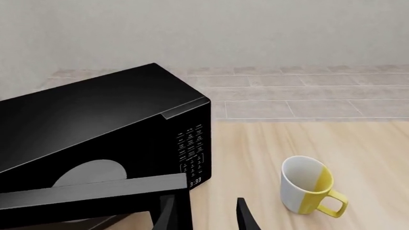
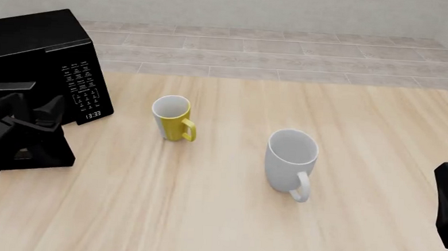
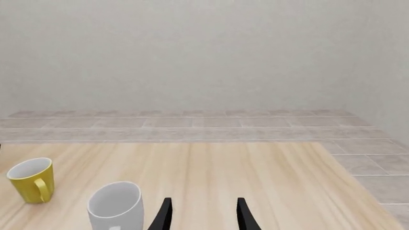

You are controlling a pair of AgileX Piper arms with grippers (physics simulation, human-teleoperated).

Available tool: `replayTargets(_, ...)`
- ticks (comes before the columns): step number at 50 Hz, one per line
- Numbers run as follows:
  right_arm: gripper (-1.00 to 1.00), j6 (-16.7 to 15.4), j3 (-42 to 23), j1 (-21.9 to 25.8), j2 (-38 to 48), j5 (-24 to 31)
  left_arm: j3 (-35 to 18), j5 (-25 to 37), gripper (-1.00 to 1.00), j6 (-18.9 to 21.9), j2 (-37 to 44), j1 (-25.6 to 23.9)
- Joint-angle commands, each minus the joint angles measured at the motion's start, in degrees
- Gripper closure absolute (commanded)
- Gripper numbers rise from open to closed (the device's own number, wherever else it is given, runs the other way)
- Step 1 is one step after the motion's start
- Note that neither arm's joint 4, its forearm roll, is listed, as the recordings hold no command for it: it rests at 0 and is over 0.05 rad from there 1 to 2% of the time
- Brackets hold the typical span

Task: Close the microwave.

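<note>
While its door stands ajar, the microwave (image 1: 96, 124) sits just beyond the left gripper (image 1: 206, 213), fingers spread, empty.

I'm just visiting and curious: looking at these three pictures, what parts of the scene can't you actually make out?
- Microwave interior: in the front view the left arm blocks it; the left wrist view shows only part of the turntable behind the open door.
- Keypad markings: too small to read in either view.
- Left gripper: fingertips cut off by the wrist picture's edge; contact with the door unclear.
- Right gripper: likewise cut off.
- Microwave's left side: beyond the front view's edge.
</note>
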Motion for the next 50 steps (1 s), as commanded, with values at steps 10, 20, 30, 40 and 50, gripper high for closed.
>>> replayTargets(10,-1.00,0.47,0.00,-0.17,-0.02,-0.51,-8.85,0.87,-1.00,-0.16,9.41,1.91)
replayTargets(20,-1.00,0.18,0.00,-0.31,-0.02,-1.11,-13.69,1.10,-1.00,1.60,13.71,2.65)
replayTargets(30,-1.00,0.47,-0.04,-0.57,-0.01,-0.57,-18.91,2.70,-1.00,1.13,19.07,2.83)
replayTargets(40,-1.00,0.61,0.01,-0.42,-0.02,-0.70,-24.22,6.43,-1.00,-1.50,22.50,2.96)
replayTargets(50,-1.00,0.41,-0.02,-0.44,-0.02,-1.10,-29.97,11.19,-1.00,-3.48,25.45,2.53)
